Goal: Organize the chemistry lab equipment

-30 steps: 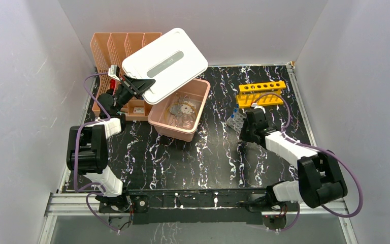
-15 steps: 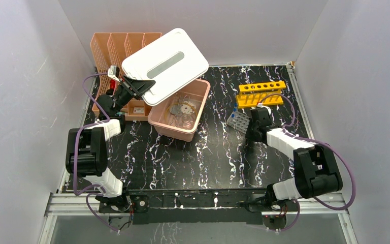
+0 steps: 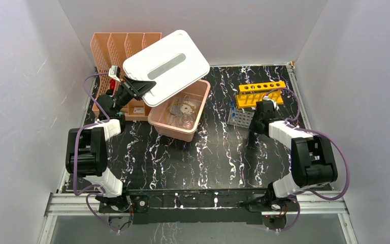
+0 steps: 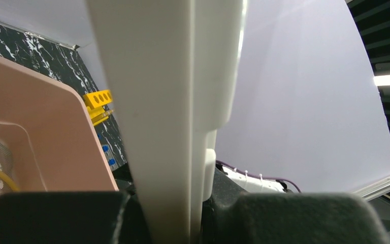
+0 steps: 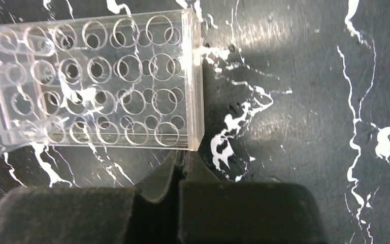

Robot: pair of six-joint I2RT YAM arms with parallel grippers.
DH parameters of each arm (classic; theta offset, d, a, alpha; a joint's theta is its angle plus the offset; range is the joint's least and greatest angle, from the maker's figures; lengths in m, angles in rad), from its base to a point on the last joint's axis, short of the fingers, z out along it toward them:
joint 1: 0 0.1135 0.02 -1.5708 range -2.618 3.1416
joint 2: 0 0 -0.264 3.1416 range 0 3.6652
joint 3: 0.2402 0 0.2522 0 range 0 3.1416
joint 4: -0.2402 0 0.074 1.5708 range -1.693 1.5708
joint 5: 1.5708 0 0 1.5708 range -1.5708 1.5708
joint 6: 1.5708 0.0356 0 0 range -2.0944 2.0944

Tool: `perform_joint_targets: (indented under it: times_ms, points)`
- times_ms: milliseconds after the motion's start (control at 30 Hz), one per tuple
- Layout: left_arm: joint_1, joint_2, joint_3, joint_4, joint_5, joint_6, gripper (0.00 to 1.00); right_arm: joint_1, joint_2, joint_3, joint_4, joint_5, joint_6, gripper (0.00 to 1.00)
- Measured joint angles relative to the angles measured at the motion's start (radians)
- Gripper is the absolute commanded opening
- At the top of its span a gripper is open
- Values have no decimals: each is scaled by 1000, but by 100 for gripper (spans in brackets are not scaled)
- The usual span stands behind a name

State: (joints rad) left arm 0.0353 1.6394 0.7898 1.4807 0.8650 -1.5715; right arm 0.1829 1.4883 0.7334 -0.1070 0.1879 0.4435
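The black marbled counter carries a peach mesh file holder at its far left. Beside it, the white lid hangs tilted over the pink tub, its edge pinched in the left tool. The yellow tube rack stands at the far right. Just in front of it, the clear tube rack lies flat on the counter. The right tool is pressed together with nothing in it, its tips at that rack's corner. Clear glass dishes sit inside the tub
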Motion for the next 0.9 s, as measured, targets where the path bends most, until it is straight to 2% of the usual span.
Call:
perform_joint_targets:
  times_ms: [367,467,600,700,733,833,900]
  points:
    - [0,-7,-10,0,4,2,0,-13,8,62,-8,-37,-1,0]
    - [0,-56,-58,-11,-25,53,0,-13,-77,53,-37,-58,3,0]
    - [-11,-219,-98,-139,-91,196,0,-13,-243,53,-50,-97,14,0]
    - [-32,-327,-114,-193,-167,254,0,-13,-323,54,-20,-187,26,0]
    - [-40,-349,-125,-195,-194,259,0,-13,-331,57,4,-235,34,10]
    - [-81,-379,-184,-212,-305,259,0,-12,-301,77,108,-408,93,49]
    - [-113,-379,-224,-240,-380,254,0,-6,-257,82,232,-518,166,68]
